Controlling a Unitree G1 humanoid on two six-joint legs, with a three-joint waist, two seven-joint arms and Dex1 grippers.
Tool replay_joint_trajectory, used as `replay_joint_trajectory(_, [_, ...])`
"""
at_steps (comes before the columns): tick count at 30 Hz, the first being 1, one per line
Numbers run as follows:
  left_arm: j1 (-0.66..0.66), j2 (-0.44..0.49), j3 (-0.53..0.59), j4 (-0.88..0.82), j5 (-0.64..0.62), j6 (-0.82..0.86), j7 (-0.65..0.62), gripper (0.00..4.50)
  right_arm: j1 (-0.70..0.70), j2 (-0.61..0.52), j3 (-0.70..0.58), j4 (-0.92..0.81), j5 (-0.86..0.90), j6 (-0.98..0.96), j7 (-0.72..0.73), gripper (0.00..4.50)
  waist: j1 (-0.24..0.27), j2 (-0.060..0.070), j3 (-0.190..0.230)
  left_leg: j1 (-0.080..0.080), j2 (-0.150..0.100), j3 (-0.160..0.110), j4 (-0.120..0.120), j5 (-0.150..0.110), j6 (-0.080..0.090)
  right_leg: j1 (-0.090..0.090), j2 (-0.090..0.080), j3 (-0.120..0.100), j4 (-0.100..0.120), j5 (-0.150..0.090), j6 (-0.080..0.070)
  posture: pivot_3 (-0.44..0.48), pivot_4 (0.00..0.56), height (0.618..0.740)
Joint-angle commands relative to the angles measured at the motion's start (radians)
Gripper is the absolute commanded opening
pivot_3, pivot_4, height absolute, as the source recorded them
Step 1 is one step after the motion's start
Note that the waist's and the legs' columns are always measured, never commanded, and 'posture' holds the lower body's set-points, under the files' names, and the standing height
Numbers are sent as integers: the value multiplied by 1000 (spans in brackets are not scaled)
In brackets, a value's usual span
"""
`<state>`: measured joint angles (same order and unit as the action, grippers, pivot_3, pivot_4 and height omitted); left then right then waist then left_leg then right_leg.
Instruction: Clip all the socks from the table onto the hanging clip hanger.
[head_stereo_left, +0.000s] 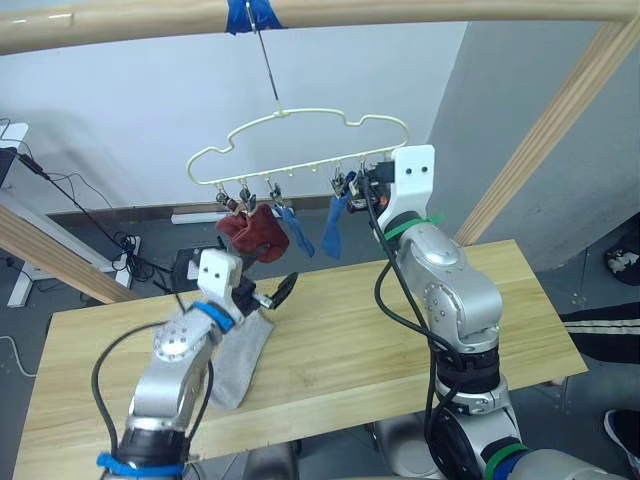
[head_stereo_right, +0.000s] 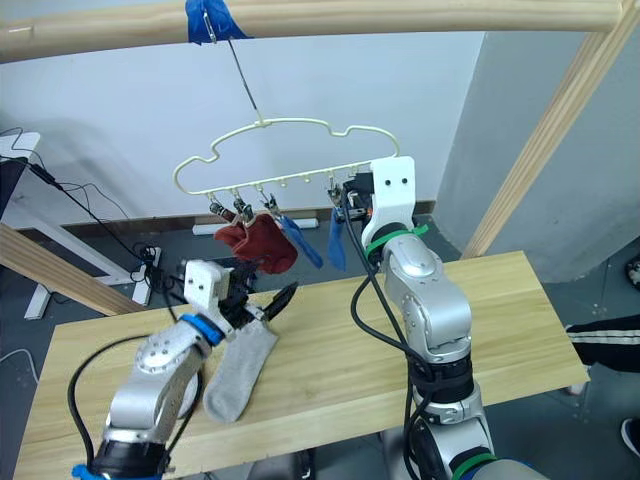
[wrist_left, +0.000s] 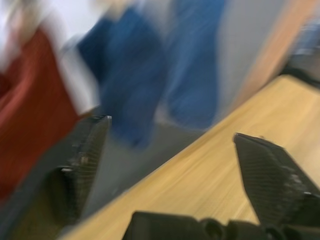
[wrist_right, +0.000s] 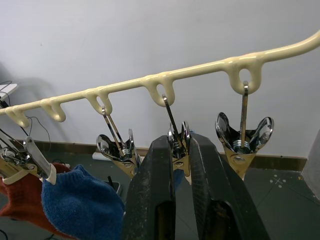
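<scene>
Hanging from a wooden pole (head_stereo_left: 330, 14) at frame top, clip hanger (head_stereo_left: 300, 135) carries red socks (head_stereo_left: 255, 232) and two blue socks (head_stereo_left: 332, 228); clip count partly masked by the right arm. Right gripper (wrist_right: 181, 150), upper centre, pinches a metal clip (wrist_right: 178, 142) shut-fingered. Left gripper (head_stereo_right: 262, 300), fingers spread and empty, hovers at centre left just above the upper end of a grey sock (head_stereo_right: 238, 372) lying on the table (head_stereo_left: 340, 340). Left wrist view blurred.

Text on the clip hanger (wrist_right: 160, 82): I read none.
Labels on the socks (head_stereo_right: 265, 245) below it: I read none.
Elsewhere: nothing legible.
</scene>
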<state>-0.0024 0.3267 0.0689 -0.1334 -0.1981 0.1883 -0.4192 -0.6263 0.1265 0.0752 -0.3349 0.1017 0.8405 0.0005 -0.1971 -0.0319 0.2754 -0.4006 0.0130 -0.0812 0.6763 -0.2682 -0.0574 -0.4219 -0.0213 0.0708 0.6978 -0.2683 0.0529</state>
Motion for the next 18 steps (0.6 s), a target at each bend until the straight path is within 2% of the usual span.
replay_joint_trajectory(1, [59,-31,-6,14,41,25,72,4500,-6,-7,19,-55,10,-1,14,108,1,0,0,0,0,0,0,0,0,0,0,0,0,0,0,-236,211,714])
replay_joint_trajectory(11, [101,-74,4,112,87,89,176,4500,-10,-24,29,-62,11,17,28,108,0,0,0,0,-1,0,0,0,0,0,1,-1,0,0,0,-253,210,714])
replay_joint_trajectory(18, [154,-66,40,38,45,51,149,4500,1,-23,42,-79,11,29,25,108,-2,0,0,0,-1,0,0,0,0,0,1,-1,0,0,0,-264,208,714])
